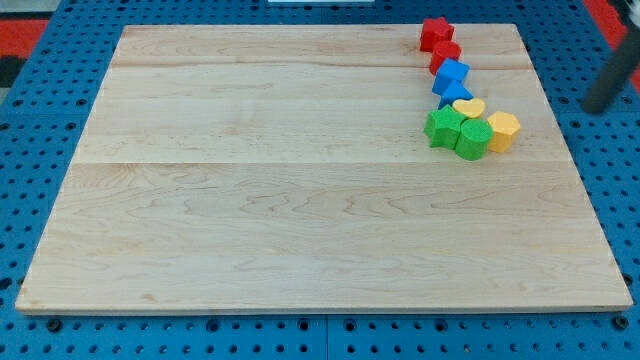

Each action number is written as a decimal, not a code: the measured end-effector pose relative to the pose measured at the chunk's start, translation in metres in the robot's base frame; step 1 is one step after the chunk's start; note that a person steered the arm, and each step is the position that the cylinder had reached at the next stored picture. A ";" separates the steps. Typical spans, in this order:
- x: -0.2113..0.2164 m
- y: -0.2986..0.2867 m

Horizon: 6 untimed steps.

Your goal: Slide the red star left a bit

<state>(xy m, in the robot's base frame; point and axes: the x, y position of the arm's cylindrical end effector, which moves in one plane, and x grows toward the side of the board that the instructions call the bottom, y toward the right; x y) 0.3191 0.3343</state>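
The red star [435, 33] is seen at the top of the wooden board [300, 200], to the view's left of my tip [597, 106] and well apart from it. No jaws are carried by the rod. Just below the star, a curved row is made by a second red block [446, 55], two blue blocks [451, 76], a yellow heart [468, 107], two green blocks [458, 131] and a yellow hexagon [503, 130].

At three o'clock the blurred dark rod [612, 82] is cut off by the edge; whether my tip shows is unclear.
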 end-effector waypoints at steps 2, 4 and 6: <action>-0.128 -0.022; -0.128 -0.136; -0.127 -0.220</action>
